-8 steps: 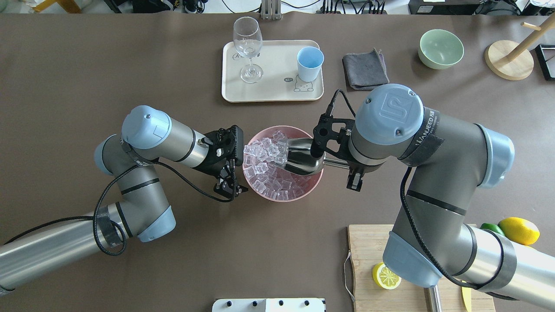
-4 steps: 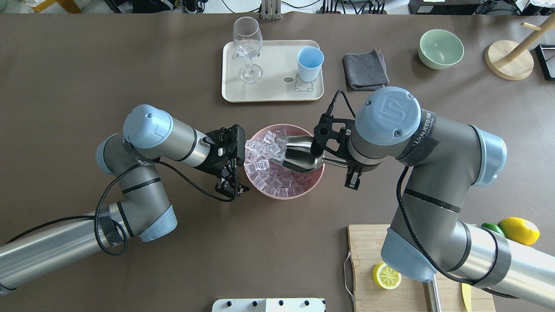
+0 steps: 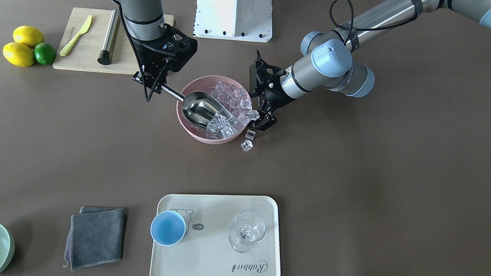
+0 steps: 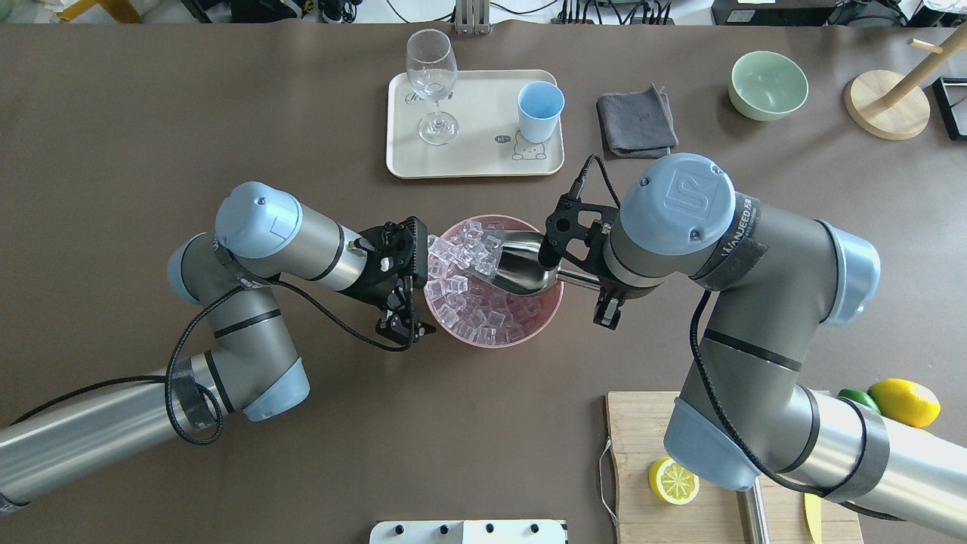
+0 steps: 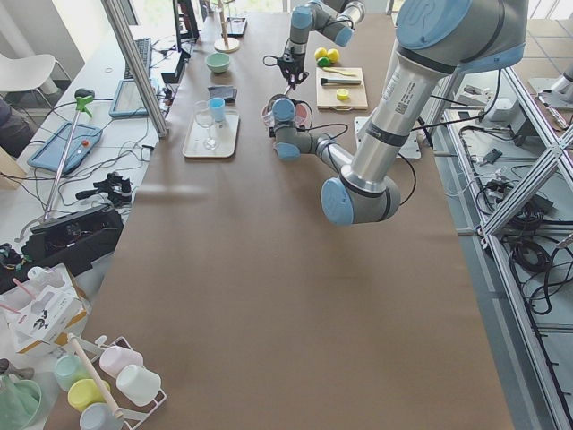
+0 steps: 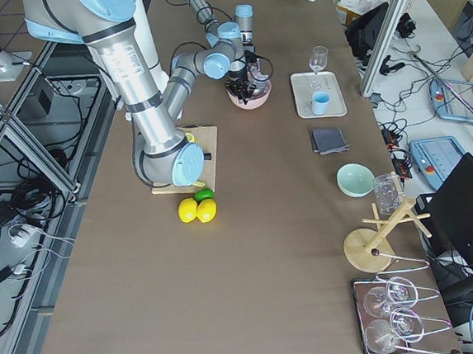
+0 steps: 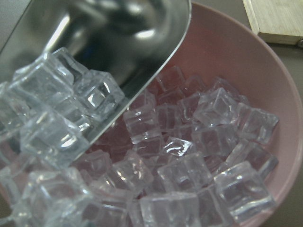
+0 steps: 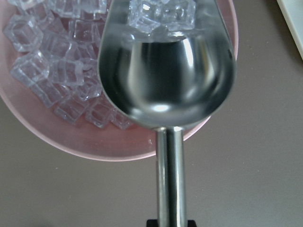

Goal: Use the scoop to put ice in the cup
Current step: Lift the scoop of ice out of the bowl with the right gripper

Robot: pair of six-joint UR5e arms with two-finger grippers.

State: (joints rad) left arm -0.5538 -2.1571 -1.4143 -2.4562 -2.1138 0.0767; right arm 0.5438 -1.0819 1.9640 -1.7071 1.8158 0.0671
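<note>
My right gripper is shut on the handle of the steel scoop. The scoop's mouth is pushed into the ice in a pink bowl, with several cubes at its front lip. My left gripper is at the bowl's left rim and is wide open. Two cubes lie on the table beside that rim. The light-blue cup stands empty on the cream tray.
A wine glass shares the tray. A grey cloth, a green bowl and a wooden stand are at the far right. A cutting board with a lemon half is near my right arm.
The scoop has pushed further left and away from me through the ice, heaping cubes against the far left rim, where some have spilled over. The bowl has shifted slightly away.
</note>
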